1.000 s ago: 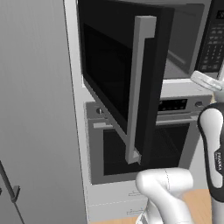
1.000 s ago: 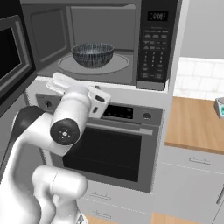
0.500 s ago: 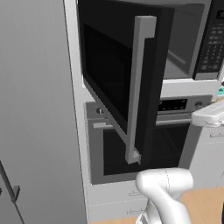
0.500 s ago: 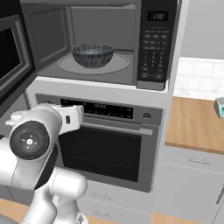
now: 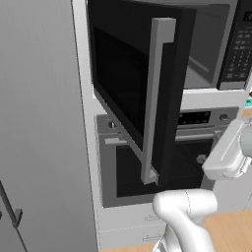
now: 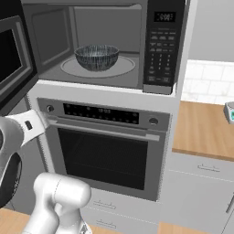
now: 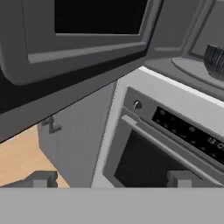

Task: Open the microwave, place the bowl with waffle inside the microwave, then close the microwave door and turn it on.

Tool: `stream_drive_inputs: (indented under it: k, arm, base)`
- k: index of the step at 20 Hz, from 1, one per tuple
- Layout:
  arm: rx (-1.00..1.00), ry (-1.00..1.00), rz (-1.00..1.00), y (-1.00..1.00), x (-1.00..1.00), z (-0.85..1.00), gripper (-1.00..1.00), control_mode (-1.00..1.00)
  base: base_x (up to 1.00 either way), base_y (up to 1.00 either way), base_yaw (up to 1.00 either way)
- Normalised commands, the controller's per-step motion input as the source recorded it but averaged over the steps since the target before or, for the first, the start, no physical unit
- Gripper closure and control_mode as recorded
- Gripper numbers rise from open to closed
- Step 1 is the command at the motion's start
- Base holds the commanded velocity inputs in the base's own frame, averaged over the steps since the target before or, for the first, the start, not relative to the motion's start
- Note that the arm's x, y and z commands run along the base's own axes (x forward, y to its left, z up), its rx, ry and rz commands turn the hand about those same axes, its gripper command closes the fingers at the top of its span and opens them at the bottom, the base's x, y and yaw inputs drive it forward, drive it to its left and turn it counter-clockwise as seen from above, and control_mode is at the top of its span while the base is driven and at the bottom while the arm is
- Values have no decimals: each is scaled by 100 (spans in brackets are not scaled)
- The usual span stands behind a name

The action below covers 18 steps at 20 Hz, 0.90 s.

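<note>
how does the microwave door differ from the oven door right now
The microwave door is swung open on its left side; the oven door below is shut. The microwave door has a long vertical bar handle; the oven door's handle runs horizontally. Both have dark glass windows.

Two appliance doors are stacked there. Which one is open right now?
The microwave door, the upper one with the vertical bar handle, hangs swung out to the left. The oven door below, with its horizontal handle, is shut.
</note>
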Motion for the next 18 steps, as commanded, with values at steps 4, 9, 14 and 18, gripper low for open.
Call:
stream_drive_inputs:
  k: [4, 9, 14, 18]
  arm:
    - [2, -19, -12, 83, -46, -66, -100, -100]
    - [-4, 0, -35, 39, -97, -34, -100, -100]
    - [-3, -4, -34, 85, -88, -11, -100, -100]
    - [-10, -22, -39, 100, -7, 0, -100, -100]
  base:
    - [0, 0, 0]
    - [0, 0, 0]
    - [0, 0, 0]
    - [0, 0, 0]
